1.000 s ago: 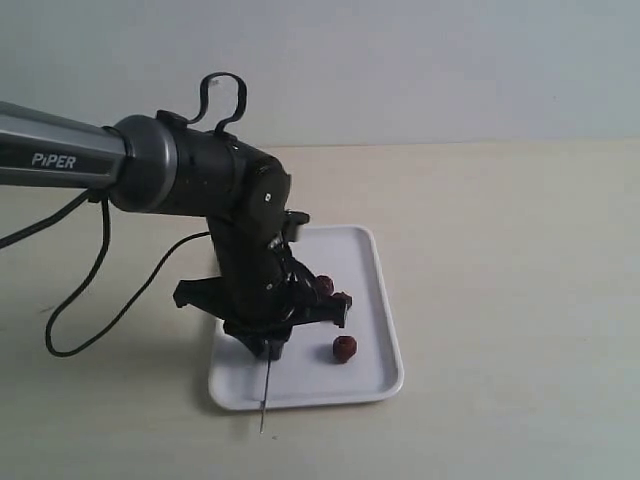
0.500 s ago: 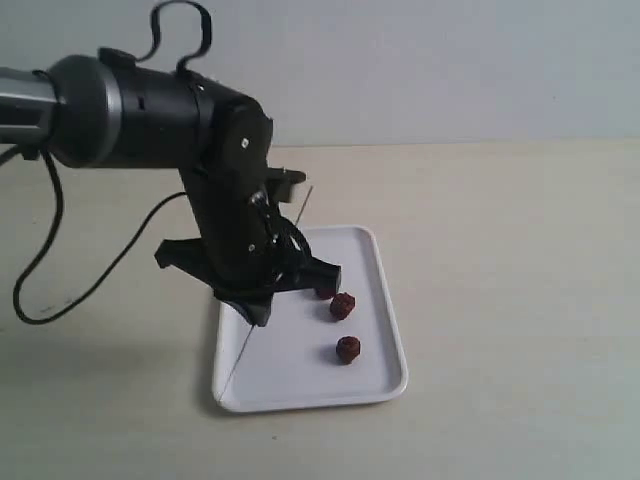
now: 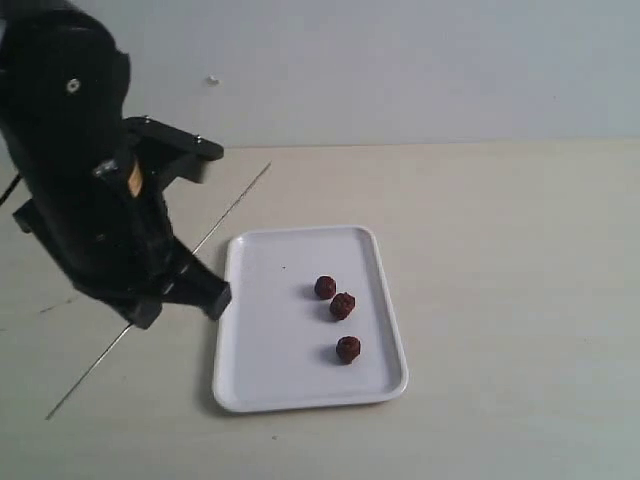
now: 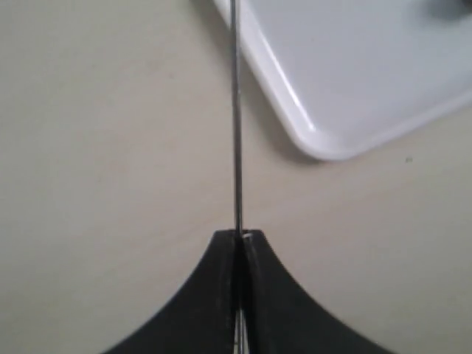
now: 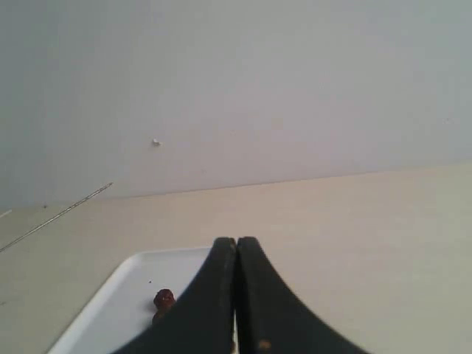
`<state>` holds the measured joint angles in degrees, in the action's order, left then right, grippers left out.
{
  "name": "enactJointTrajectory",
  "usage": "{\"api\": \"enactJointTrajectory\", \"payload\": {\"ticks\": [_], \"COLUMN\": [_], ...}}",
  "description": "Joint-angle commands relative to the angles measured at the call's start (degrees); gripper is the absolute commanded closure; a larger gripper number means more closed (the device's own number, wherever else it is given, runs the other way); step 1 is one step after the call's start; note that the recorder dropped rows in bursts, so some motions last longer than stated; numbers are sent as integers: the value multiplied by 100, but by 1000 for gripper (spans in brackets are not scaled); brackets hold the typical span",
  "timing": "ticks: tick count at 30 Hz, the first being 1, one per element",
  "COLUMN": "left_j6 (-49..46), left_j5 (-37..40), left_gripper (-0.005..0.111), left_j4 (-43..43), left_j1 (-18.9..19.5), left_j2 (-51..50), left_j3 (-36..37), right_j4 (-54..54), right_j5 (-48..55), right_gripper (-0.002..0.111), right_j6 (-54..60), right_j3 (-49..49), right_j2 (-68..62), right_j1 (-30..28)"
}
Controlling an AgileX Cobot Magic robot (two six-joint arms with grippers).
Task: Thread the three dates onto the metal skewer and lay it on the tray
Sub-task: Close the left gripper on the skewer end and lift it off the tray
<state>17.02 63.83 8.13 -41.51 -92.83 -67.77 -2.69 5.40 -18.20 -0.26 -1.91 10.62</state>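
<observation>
Three dark reddish-brown dates (image 3: 325,287) (image 3: 342,305) (image 3: 348,349) lie loose on the right half of the white tray (image 3: 260,360). My left gripper (image 3: 143,318) is left of the tray, shut on the thin metal skewer (image 3: 225,212), which slants from near the front left up toward the back. In the left wrist view the skewer (image 4: 237,110) runs straight out from the closed tips of the left gripper (image 4: 240,234) past the tray's corner (image 4: 317,140). The right gripper (image 5: 236,240) is shut and empty, facing the tray (image 5: 122,306) and one date (image 5: 164,298).
The left arm's bulky black body (image 3: 80,170) fills the left side of the exterior view, above the tabletop (image 3: 500,250). A pale wall (image 3: 400,70) stands behind the table. The right arm is outside the exterior view.
My left gripper has closed on the skewer and swung left and up, off the tray. The skewer now slants over the table left of the tray. The dates have stayed put.
</observation>
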Motion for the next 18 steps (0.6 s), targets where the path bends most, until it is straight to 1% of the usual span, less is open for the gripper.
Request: {"api": "enactJointTrajectory", "payload": {"ticks": [1, 6, 9, 15, 18], "left_j6": [-97, -481, -481, -481, -481], "left_j5": [19, -37, -139, -534, -590], "left_gripper": [107, 107, 107, 107, 107], "left_j4": [207, 258, 476, 567, 567], "left_j1": [7, 7, 7, 7, 7], "left_j2": [496, 774, 837, 841, 841], "left_j3": [684, 1338, 1603, 1809, 1821], "right_j4": [-25, -25, -25, -25, -25], "right_j5": [-98, -98, -98, -98, -98], "right_gripper": [108, 108, 108, 108, 108], "right_j6": [10, 10, 10, 10, 10], "right_j3": [26, 26, 26, 26, 26], "right_j2": [23, 23, 23, 23, 23], "right_j1": [-27, -27, -27, -27, -27]}}
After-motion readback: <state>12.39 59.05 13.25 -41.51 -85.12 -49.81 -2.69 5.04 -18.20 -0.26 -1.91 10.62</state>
